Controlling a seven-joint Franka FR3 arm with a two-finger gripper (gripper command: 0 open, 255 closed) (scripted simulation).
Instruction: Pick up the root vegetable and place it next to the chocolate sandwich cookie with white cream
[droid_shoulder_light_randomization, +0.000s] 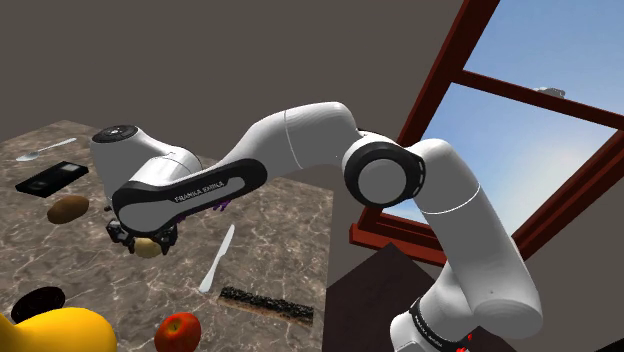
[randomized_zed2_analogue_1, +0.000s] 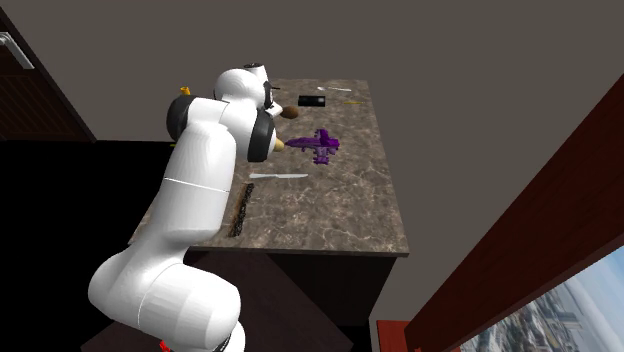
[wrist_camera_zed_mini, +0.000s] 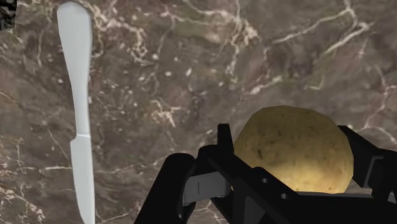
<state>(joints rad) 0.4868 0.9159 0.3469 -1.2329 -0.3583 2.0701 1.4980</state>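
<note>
Between the black fingers of the gripper (droid_shoulder_light_randomization: 145, 238), the root vegetable, a rounded yellowish potato (wrist_camera_zed_mini: 294, 146), sits clasped at its flanks. The jaws stand partly open, stopped by its width, and it seems to hang just above the brown marbled countertop (wrist_camera_zed_mini: 191, 57). A pale knife (wrist_camera_zed_mini: 79, 108) lies on the stone beside it, apart. At the shoulder view's lower left a dark disc (droid_shoulder_light_randomization: 40, 300), probably the cookie, lies next to a large yellow object (droid_shoulder_light_randomization: 62, 330); a red apple (droid_shoulder_light_randomization: 178, 331) and a brown oval item (droid_shoulder_light_randomization: 68, 209) lie near the likely path. Hazards, as judged: the curved skin offers only narrow contact, so a quick swing may let the potato turn or slip; a low carry may strike the yellow object; released from height, the potato may roll away from the cookie, or nudge it.
</note>
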